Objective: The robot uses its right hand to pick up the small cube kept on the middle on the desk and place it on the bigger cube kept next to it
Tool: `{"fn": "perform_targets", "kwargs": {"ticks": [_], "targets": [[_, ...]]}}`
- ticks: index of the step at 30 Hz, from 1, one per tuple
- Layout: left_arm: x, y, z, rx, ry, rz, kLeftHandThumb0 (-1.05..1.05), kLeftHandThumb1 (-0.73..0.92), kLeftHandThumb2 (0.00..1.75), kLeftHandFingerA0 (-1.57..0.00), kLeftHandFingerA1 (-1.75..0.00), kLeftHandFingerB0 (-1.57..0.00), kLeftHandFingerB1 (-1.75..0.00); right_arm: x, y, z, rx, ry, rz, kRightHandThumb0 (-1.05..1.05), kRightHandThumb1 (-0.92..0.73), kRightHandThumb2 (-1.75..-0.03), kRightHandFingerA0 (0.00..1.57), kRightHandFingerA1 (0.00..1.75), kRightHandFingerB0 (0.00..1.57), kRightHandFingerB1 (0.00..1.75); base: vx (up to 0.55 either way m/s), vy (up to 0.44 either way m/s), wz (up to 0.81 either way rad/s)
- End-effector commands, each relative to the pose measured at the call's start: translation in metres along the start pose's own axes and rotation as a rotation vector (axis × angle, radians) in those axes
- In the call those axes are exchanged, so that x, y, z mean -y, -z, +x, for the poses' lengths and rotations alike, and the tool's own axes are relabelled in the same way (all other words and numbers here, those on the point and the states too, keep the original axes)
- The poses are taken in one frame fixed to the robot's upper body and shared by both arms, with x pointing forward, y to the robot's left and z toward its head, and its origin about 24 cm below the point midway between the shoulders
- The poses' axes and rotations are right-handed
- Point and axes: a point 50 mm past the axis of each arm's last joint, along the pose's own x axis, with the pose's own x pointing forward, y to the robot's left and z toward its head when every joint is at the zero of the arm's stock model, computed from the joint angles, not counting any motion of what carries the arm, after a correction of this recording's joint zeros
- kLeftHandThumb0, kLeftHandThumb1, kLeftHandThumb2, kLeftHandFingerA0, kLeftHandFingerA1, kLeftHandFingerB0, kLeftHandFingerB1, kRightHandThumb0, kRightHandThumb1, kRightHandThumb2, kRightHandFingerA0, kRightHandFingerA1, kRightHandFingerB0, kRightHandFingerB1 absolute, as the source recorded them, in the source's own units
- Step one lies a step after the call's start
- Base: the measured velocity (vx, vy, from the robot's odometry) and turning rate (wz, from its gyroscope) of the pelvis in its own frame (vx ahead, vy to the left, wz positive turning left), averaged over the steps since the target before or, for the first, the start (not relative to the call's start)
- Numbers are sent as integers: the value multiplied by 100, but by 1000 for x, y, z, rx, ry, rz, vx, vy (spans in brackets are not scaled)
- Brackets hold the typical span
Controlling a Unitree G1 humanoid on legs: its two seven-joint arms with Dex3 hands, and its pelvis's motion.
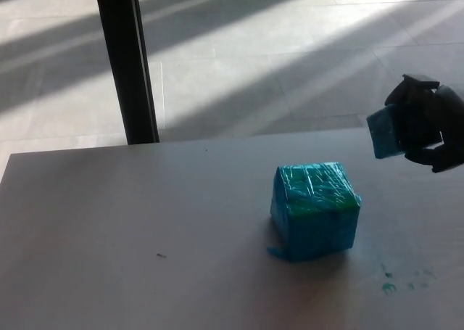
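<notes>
We saw the small cube (381,132) gripped in the right robot hand (424,123), held in the air at the right edge, above and to the right of the bigger cube (315,210). We counted one small cube and one bigger cube. The small one looked dark teal-blue; the bigger one, wrapped in shiny blue-green film, sat on the surface (130,228).

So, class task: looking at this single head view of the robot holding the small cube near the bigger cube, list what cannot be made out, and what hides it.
- Small cube, head view: only one face shows; the right hand covers the rest.
- Right hand: its arm is cut off by the right edge.
- Left hand: not in view.
- Bigger cube: back and underside hidden by its own body.
- Green marks on the desk: too small to identify.
</notes>
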Motion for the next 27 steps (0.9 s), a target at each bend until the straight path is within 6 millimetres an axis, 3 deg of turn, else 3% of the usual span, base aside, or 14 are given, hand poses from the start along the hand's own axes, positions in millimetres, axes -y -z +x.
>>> {"fn": "perform_targets", "kwargs": {"ticks": [1, 7, 8, 9, 11, 12, 14, 16, 17, 18, 20, 21, 25, 27], "targets": [[-11, -3, -4, 4, -29, 19, -42, -23, 88, -45, -154, -89, -148, 18, -21, 8, 91, -41, 33, -23, -57, -102, 87, 175, 77, 140, 0, 0, 0], [-10, -3, -4, 13, -31, -1, -39, -25, 87, -51, -154, -96, -142, 15, -49, 10, 183, -111, 54, -23, -55, -100, 103, 170, 85, 138, 0, 0, 0], [-10, -3, -4, 12, -29, -9, -38, -25, 88, -49, -159, -91, -143, 13, -53, 9, 192, -123, 60, -24, -57, -98, 84, 173, 77, 137, 0, 0, 0], [-10, -2, -4, 10, -31, 0, -105, 23, 116, -31, -171, -71, -129, 9, -58, 8, 211, -139, 60, -25, -57, -98, 82, 174, 73, 141, 0, 0, 0], [-10, -2, -4, 8, -35, 20, -105, 23, 116, -31, -171, -71, -129, 5, -62, 7, 228, -155, 57, -25, -57, -98, 82, 174, 73, 141, 0, 0, 0], [-10, -2, -4, 5, -36, 5, -46, -21, 91, -48, -158, -95, -144, -2, -68, 5, 250, -197, 48, -21, -55, -98, 98, 175, 70, 144, 0, 0, 0], [-10, -2, -4, 10, -23, 11, -43, -22, 89, -49, -155, -93, -145, -4, -71, 5, 265, -215, 39, -22, -54, -98, 97, 175, 71, 143, 0, 0, 0], [-10, -2, -4, 4, -21, 27, -105, 24, 115, -24, -175, -74, -129, -12, -75, 3, 287, -252, 6, -32, -61, -79, 86, 165, 82, 81, 0, 0, 0], [-10, -2, -4, 7, -24, 17, -49, -17, 93, -43, -160, -92, -147, -14, -77, 1, 293, -270, -8, -35, -65, -73, 86, 161, 83, 80, 0, 0, 0], [-10, -2, -4, 8, -27, 17, -44, -22, 92, -42, -164, -88, -150, -15, -78, 1, 296, -278, -12, -33, -63, -76, 84, 167, 73, 130, 0, 0, 0], [-10, -2, -4, 7, -26, 15, -41, -24, 90, -44, -161, -88, -148, -17, -79, 1, 298, -303, -17, -29, -62, -92, 103, 175, 69, 144, 0, 0, 0], [-10, -2, -4, 1, -24, 23, -105, 16, 112, -26, -173, -64, -138, -18, -79, 1, 290, -332, -25, -29, -59, -97, 84, 175, 71, 158, 0, 0, 0], [-10, -1, -4, 5, -22, 46, -104, 26, 114, -25, -175, -63, -136, -22, -79, 1, 285, -366, -48, -28, -60, -95, 84, 175, 74, 130, 0, 0, 0], [-10, -1, -4, 13, -21, 22, -47, -19, 92, -39, -170, -94, -142, -24, -80, 3, 270, -406, -77, -28, -55, -104, 84, 175, 75, 144, 0, 0, 0]]}}
